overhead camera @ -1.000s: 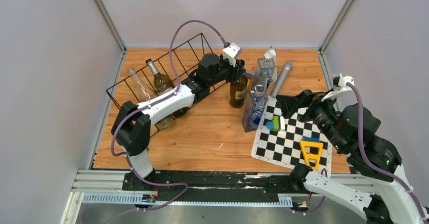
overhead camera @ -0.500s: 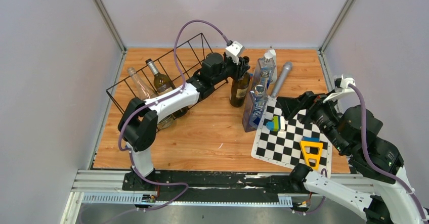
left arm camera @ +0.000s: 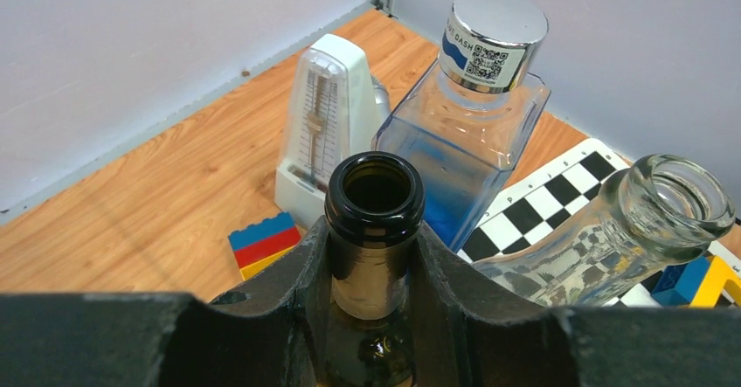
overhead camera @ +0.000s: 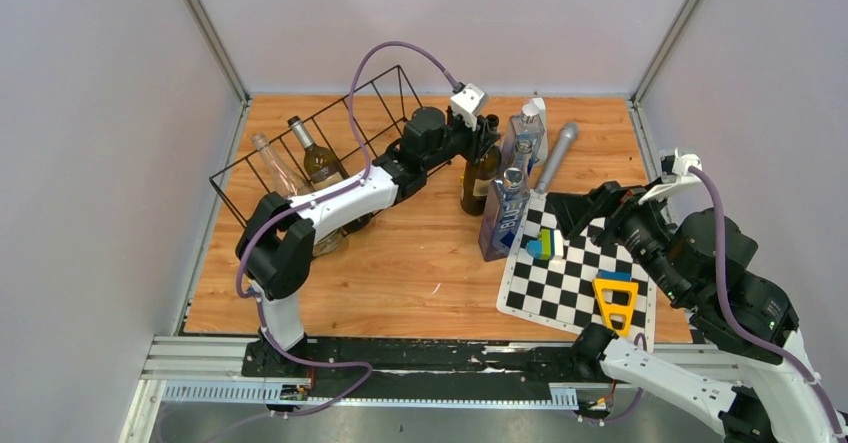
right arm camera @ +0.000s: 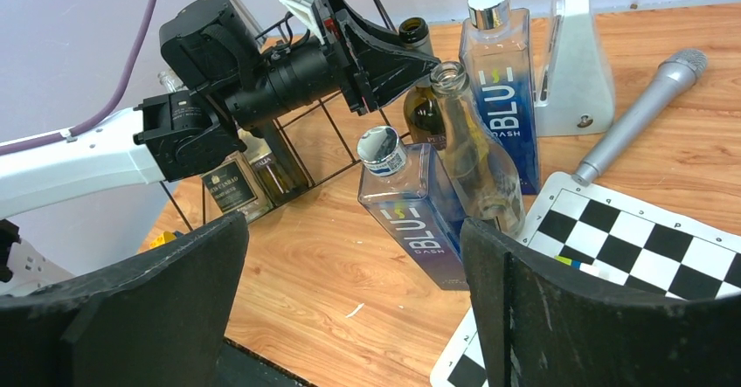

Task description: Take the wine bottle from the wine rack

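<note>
A dark wine bottle [overhead camera: 476,181] stands upright on the wooden table just right of the long black wire wine rack [overhead camera: 300,143]. My left gripper [overhead camera: 484,139] is shut on its neck. In the left wrist view both fingers press the neck [left arm camera: 374,256] below the open mouth. A green wine bottle [overhead camera: 316,159] and a clear bottle [overhead camera: 272,163] lie in the rack. My right gripper [right arm camera: 349,317] is open and empty above the table, facing the bottles. The dark bottle [right arm camera: 421,99] and the rack [right arm camera: 301,155] also show in that view.
Two blue square bottles [overhead camera: 503,213] [overhead camera: 524,135], a clear glass bottle [left arm camera: 647,221] and a white metronome [left arm camera: 323,125] crowd close to the held bottle. A grey microphone [overhead camera: 556,158] and a checkerboard [overhead camera: 570,283] with bricks and a yellow triangle [overhead camera: 613,303] lie to the right.
My left gripper has shifted a little right and away from the rack with the dark bottle held upright. The right arm has barely moved.
</note>
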Action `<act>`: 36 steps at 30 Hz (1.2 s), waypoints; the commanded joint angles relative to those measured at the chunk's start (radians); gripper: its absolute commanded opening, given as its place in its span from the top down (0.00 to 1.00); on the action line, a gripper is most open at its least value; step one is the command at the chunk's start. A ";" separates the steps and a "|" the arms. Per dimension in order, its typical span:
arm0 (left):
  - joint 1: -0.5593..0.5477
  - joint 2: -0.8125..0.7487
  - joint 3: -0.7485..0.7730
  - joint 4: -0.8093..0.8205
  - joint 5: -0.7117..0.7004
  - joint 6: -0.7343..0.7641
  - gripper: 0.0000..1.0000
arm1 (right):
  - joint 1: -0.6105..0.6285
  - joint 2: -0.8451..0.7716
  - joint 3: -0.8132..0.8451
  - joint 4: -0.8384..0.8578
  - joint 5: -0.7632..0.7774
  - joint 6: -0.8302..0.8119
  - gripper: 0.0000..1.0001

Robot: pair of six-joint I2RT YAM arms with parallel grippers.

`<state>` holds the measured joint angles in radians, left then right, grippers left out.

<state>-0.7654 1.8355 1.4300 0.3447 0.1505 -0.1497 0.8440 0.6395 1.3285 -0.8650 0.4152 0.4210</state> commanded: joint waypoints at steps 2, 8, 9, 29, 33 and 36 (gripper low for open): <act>-0.014 -0.050 0.037 -0.061 -0.050 0.025 1.00 | 0.005 -0.008 0.003 0.004 -0.014 0.015 0.08; -0.013 -0.113 -0.046 -0.084 -0.074 0.120 1.00 | 0.004 0.000 0.001 0.005 -0.020 0.010 0.08; -0.012 -0.125 -0.066 -0.080 -0.072 0.132 1.00 | 0.004 -0.001 0.001 0.004 -0.025 0.010 0.08; 0.116 -0.171 -0.188 0.083 0.091 0.111 1.00 | 0.005 0.007 -0.001 -0.012 -0.036 0.011 0.08; 0.119 -0.114 -0.122 0.105 0.112 0.090 1.00 | 0.005 0.001 -0.008 -0.016 -0.032 0.015 0.08; 0.122 -0.054 -0.041 0.104 0.108 0.088 1.00 | 0.004 0.001 -0.007 -0.021 -0.033 0.017 0.08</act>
<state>-0.6518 1.7187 1.2789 0.3805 0.2577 -0.0620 0.8440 0.6407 1.3262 -0.8829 0.3904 0.4221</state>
